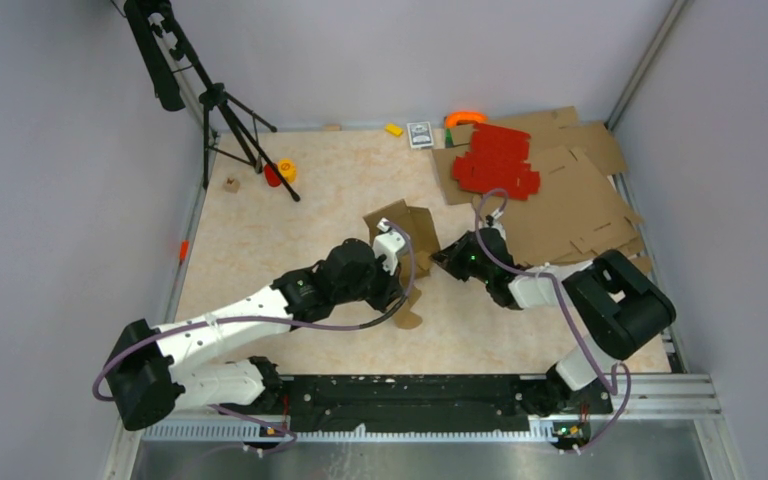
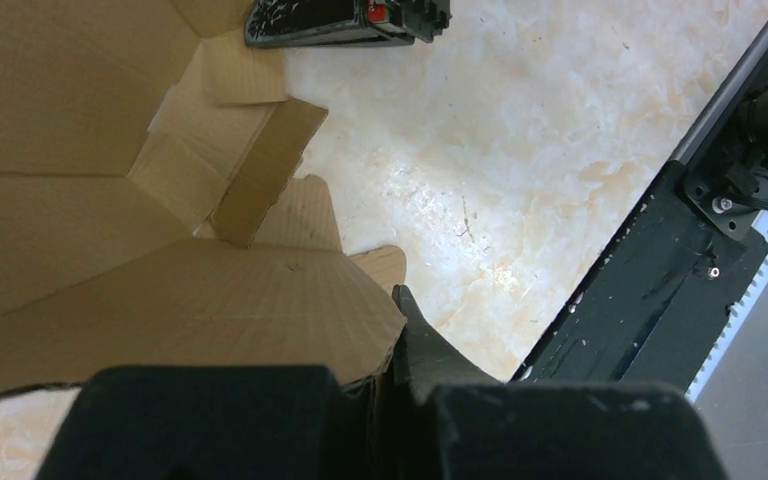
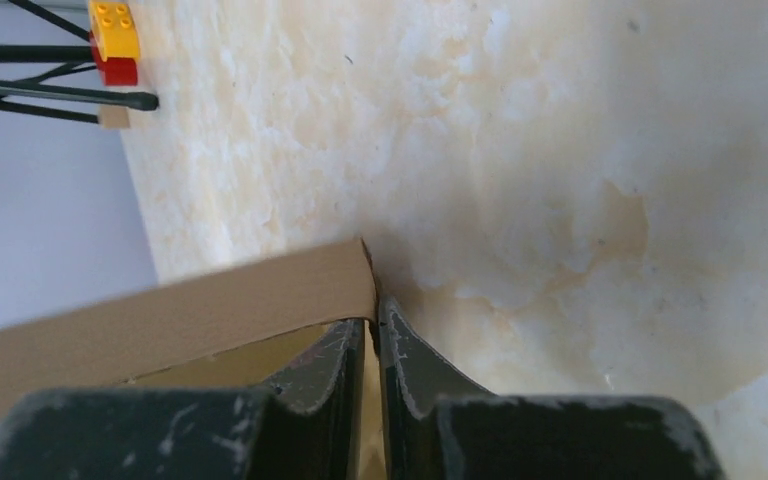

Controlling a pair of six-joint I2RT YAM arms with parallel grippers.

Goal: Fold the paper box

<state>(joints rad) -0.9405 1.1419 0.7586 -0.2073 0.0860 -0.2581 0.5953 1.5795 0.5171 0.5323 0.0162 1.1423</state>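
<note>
Left gripper [image 2: 390, 345] and right gripper [image 3: 372, 325] each clench a paper box [image 1: 415, 228] panel; we should fold slowly along the crease

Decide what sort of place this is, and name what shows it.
Probably a lab robot-training cell: a walled-in table, a left arm and right arm bolted to a rail at its edge, a tripod in the corner, stacked cardboard sheets.

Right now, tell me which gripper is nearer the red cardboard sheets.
Right. The right gripper pinches the paper box just short of the red cardboard sheets; the left gripper clamps it farther left.
</note>
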